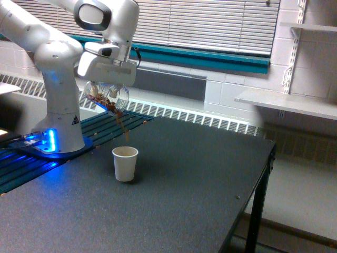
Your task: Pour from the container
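Your gripper (107, 84) grips the tilted container (105, 96), brown bits streaming down toward the white cup (125, 164) below.

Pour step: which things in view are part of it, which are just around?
In the job:
- clear cup, tilted, brown bits falling from it
- hand holding it
- white paper cup underneath

Just around:
- table
- wall shelf
- window blinds
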Motion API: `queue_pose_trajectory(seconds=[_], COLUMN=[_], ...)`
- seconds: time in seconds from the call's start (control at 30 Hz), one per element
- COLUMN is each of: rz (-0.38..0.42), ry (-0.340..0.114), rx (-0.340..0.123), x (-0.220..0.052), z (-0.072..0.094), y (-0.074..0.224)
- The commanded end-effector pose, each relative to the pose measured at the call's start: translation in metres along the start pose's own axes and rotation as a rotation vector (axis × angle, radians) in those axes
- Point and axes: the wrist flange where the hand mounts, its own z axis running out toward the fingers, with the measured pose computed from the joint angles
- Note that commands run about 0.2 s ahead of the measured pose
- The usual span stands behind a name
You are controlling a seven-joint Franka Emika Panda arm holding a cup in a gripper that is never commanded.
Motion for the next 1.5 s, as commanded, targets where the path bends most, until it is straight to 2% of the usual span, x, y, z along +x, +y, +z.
queue_pose_trajectory(seconds=[0.03,0.5,0.87,1.5], rz=[-0.022,-0.028,-0.031,-0.050], ry=[-0.009,-0.037,-0.041,-0.084], rx=[-0.034,-0.044,-0.051,-0.077], x=[-0.0039,-0.0086,-0.0050,-0.0070], z=[0.0096,0.0144,0.0139,0.0152], y=[0.0009,-0.0019,-0.0012,-0.0013])
